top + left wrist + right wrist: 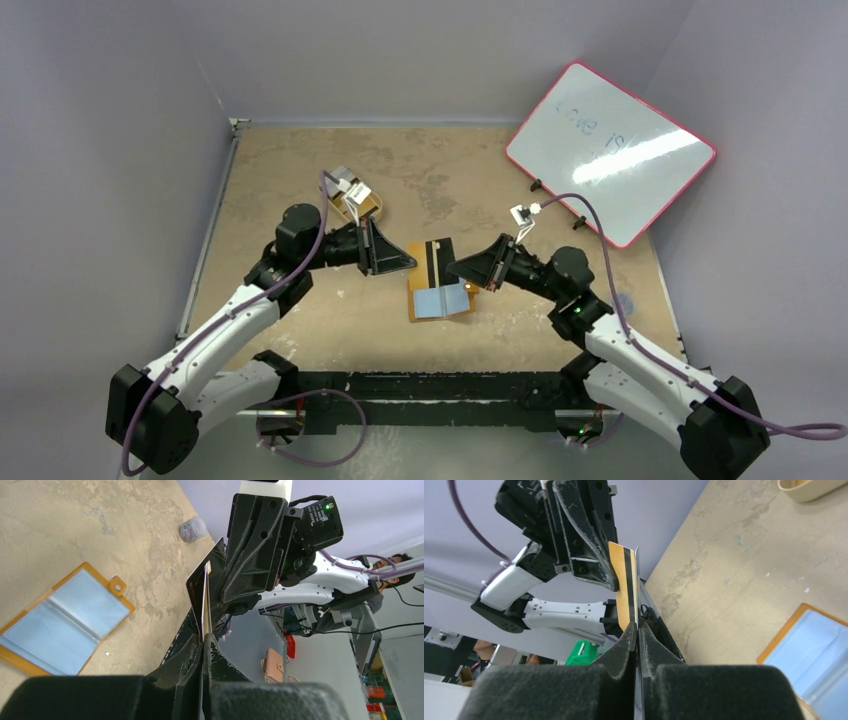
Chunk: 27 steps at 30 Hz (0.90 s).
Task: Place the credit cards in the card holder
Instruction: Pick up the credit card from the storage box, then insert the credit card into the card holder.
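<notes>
My hands are on 2 cards, 1 each, so the task is at an early stage. My left fingers (199, 647) are pinched tight on the lower edge of a gold-brown card (626, 587) with a dark stripe. My right fingers (634, 635) are closed hard on a 2nd, black card beside it. The cards stand on edge in the air between my 2 arms.

The card holder (440, 300) lies open and flat on the tabletop (300, 330), pockets up, just below the held cards. I see nothing gold-brown in its pale blue pockets. Whether a pale card already sits in 1 of them I cannot tell.

More credit cards (348, 183) wait in the tray (372, 208), well apart from the holder, behind my left arm.

Each held card has to be slid into a pocket, and then the tray cards need the same.
</notes>
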### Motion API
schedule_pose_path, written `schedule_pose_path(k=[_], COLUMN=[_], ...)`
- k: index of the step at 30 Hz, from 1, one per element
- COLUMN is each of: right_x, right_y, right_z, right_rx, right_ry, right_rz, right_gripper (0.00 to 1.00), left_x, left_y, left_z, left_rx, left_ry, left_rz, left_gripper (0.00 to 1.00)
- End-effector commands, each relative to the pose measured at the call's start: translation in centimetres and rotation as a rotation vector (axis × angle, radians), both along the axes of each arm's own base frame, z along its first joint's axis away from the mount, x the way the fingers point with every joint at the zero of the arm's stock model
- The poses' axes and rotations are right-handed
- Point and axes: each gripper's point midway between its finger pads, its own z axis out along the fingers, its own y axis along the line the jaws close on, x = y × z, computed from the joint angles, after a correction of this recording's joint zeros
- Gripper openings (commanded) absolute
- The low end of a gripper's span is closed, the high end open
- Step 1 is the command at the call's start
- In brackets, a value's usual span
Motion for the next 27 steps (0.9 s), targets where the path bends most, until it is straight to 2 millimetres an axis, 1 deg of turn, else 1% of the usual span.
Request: schedule_pose_path(k=[1, 2, 4, 8, 10, 12, 15, 18, 22, 24, 27], right_x=[-0.2, 0.2, 1.1, 2.0, 2.4, 2.8, 4.0, 5.0, 4.6, 4.7, 4.6], right_y=[0.1, 0.0, -0.4, -1.3, -1.8, -2.1, -2.6, -3.2, -4.2, -4.9, -5.8], right_z=[1.2, 0.7, -0.9, -4.4, -6.4, -7.9, -10.1, -12.4, -16.3, -17.2, -18.0], right_rx=[-0.040, -0.062, -0.122, -0.225, -0.272, -0.309, -0.394, -0.493, -0.624, -0.667, -0.711], right_ry=[-0.056, -0.042, 0.003, 0.089, 0.142, 0.175, 0.216, 0.267, 0.360, 0.379, 0.394], right_rz=[0.020, 0.002, -0.055, -0.130, -0.163, -0.190, -0.245, -0.285, -0.290, -0.318, -0.345], right_gripper=[0.00, 0.00, 0.00, 0.00, 0.00, 0.00, 0.00, 0.00, 0.00, 0.00, 0.00], left_x=[0.8, 1.0, 1.7, 2.9, 3.1, 3.3, 3.6, 3.8, 3.7, 3.7, 3.8], left_y=[0.1, 0.1, 0.6, 2.3, 2.7, 2.9, 2.4, 1.7, 0.0, -0.8, -2.1], left_z=[1.7, 1.4, 0.0, -4.0, -5.1, -6.0, -6.9, -8.4, -10.5, -11.4, -12.5], left_rx=[-0.008, 0.004, 0.074, 0.249, 0.288, 0.296, 0.263, 0.229, 0.224, 0.238, 0.233], left_ry=[-0.065, -0.058, -0.042, 0.026, 0.051, 0.073, 0.102, 0.156, 0.214, 0.226, 0.249], left_rz=[0.017, 0.028, 0.078, 0.176, 0.206, 0.226, 0.237, 0.249, 0.251, 0.250, 0.245], left_gripper=[0.00, 0.00, 0.00, 0.00, 0.00, 0.00, 0.00, 0.00, 0.00, 0.00, 0.00])
